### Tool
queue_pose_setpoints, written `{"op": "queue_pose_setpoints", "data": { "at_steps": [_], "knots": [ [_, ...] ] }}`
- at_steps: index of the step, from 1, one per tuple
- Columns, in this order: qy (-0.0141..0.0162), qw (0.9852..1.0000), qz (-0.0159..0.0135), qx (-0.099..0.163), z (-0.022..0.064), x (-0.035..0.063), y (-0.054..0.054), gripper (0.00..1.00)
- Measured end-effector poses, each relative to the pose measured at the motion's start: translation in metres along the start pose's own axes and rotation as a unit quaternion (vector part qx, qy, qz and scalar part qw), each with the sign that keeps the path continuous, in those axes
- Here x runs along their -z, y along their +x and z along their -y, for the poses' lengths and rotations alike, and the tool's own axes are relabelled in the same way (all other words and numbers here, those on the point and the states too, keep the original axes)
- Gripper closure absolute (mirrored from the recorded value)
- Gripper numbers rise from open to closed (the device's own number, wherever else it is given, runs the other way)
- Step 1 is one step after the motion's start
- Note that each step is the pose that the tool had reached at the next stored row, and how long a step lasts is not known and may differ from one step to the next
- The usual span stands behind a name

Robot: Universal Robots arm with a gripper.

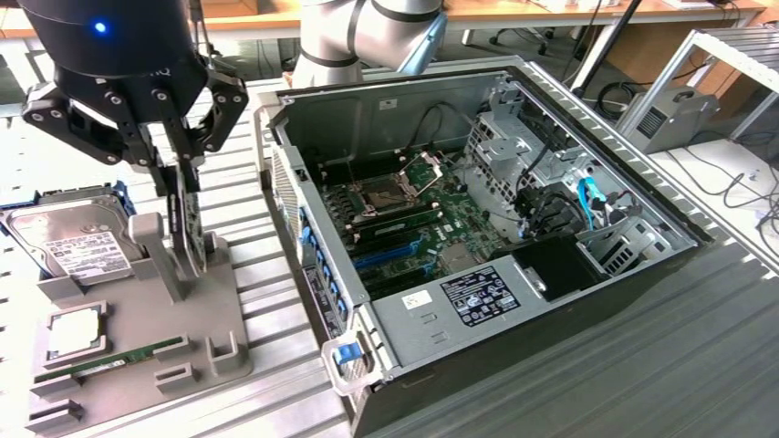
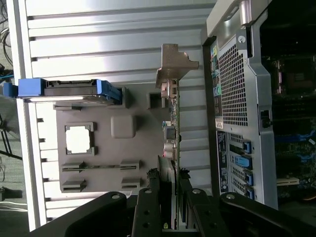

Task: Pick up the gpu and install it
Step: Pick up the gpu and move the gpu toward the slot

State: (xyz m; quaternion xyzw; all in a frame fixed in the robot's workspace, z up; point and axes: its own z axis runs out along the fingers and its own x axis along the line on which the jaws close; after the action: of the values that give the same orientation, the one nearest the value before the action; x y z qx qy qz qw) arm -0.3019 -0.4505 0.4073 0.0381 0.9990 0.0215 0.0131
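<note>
Picking gpu [image 1: 185,228] | fingers [image 2: 148,212] clench its upper edge | card stands in grey holder [image 1: 140,315], exterior view's left | judged: needs straight lift

Bright, even light, with glare washing the slatted metal table [image 2: 113,44].

A silver-grey jointed robot arm [image 1: 359,32] arches across the top of the exterior view. Its black two-fingered tool [image 1: 181,182] points straight down, fingers [image 2: 148,207] pressed against both faces of the thin, upright black-and-green gpu [image 1: 185,237].
</note>
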Motion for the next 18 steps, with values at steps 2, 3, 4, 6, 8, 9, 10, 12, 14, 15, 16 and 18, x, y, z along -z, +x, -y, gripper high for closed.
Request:
{"op": "queue_pose_setpoints", "data": {
  "at_steps": [2, 3, 4, 6, 8, 9, 10, 12, 14, 15, 16, 18],
  "knots": [
    [0.0, 1.0, -0.0001, 0.0, -0.0003, 0.0061, 0.0, 0.74],
    [0.0, 1.0, 0.0, 0.0, -0.0004, 0.0087, 0.0, 0.74],
    [0.0, 1.0, 0.0, 0.0, -0.0005, 0.0122, 0.0, 0.74],
    [0.0, 1.0, 0.0, 0.0, -0.0008, 0.0186, 0.0, 0.74],
    [0.0, 1.0, 0.0, 0.0, -0.001, 0.0238, -0.001, 0.74],
    [0.0, 1.0, 0.0, 0.0, -0.0011, 0.0258, -0.001, 0.74],
    [0.0, 1.0, 0.0, 0.0, -0.0011, 0.0262, -0.001, 0.74],
    [0.0, 1.0, 0.0, 0.0, -0.0012, 0.0273, -0.001, 0.74],
    [0.0, 1.0, 0.0, 0.0, -0.0012, 0.0282, -0.001, 0.74],
    [0.0, 1.0, 0.0, 0.0, -0.0013, 0.0286, -0.001, 0.74],
    [0.0, 1.0, 0.0, 0.0, -0.0013, 0.0292, -0.001, 0.74],
    [0.0, 1.0, 0.0, 0.0, -0.0013, 0.03, -0.001, 0.74]
  ]
}}
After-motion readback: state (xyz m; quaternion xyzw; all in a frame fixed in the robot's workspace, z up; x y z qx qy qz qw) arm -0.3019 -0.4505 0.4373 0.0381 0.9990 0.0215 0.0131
